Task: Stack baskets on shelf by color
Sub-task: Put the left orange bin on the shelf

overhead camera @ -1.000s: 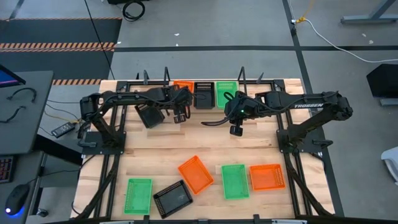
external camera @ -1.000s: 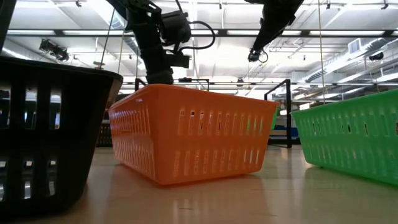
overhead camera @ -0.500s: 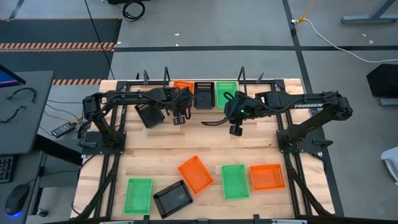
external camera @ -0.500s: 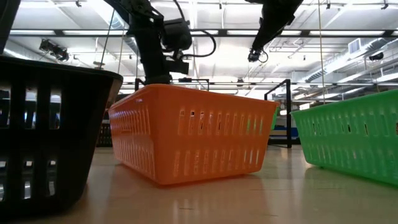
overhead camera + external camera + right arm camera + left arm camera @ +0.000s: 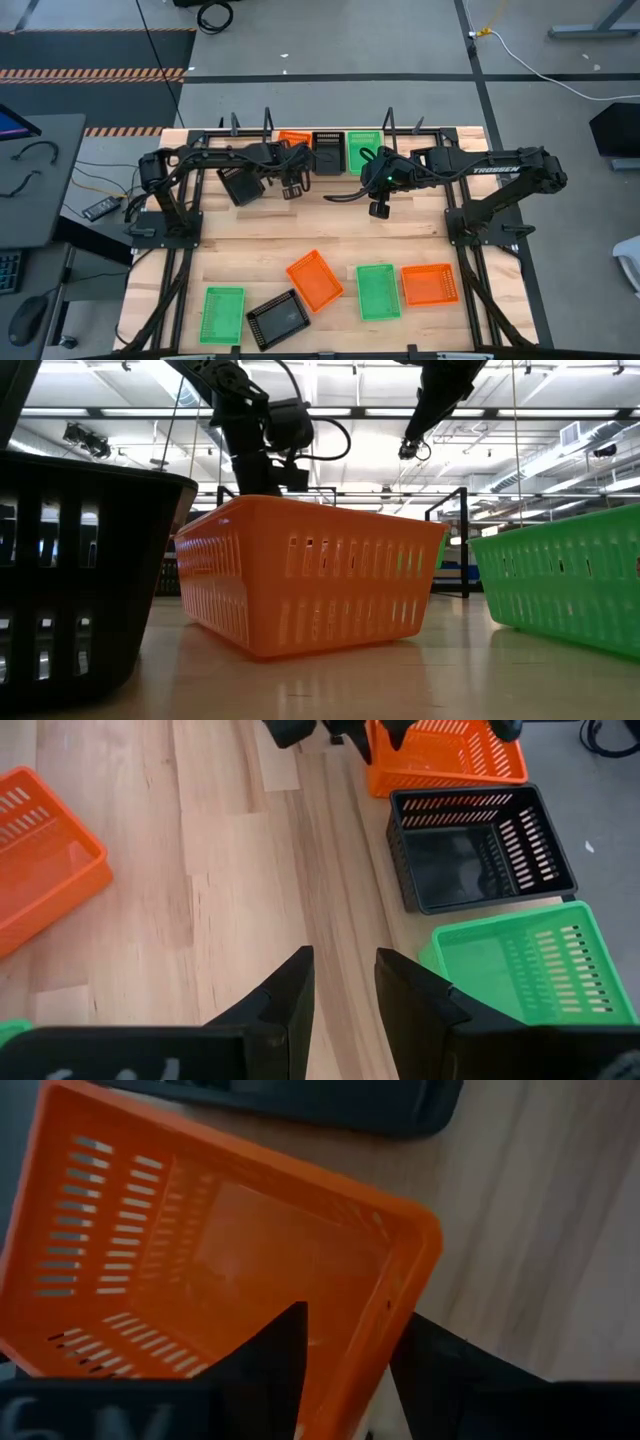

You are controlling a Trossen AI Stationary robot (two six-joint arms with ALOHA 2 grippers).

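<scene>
Three baskets sit on the shelf point(image 5: 400, 132) at the far edge: an orange basket point(image 5: 296, 138) on the left, a black one point(image 5: 328, 150) in the middle and a green one point(image 5: 363, 150) on the right. My left gripper point(image 5: 293, 156) is at the orange basket's near wall and is part open. The orange basket rests on the board. My right gripper point(image 5: 345, 982) is open and holds nothing. It hovers over bare table point(image 5: 378, 206) in front of the green basket. My left gripper straddles the orange basket's side wall rim point(image 5: 385, 1315), close to a corner point(image 5: 432, 1240). One finger point(image 5: 275, 1355) is inside the basket and the other point(image 5: 435, 1370) is outside. The fingers come from above, pointing down.
Several baskets lie on the table's near half: green point(image 5: 222, 312), black point(image 5: 278, 318), orange point(image 5: 315, 280), green point(image 5: 378, 290) and orange point(image 5: 430, 284). The shelf's upright rods point(image 5: 267, 122) stand at the far edge. Bare wood lies between the shelf and these baskets.
My left gripper has sunk slightly at the shelf's left end, still on the orange basket.
</scene>
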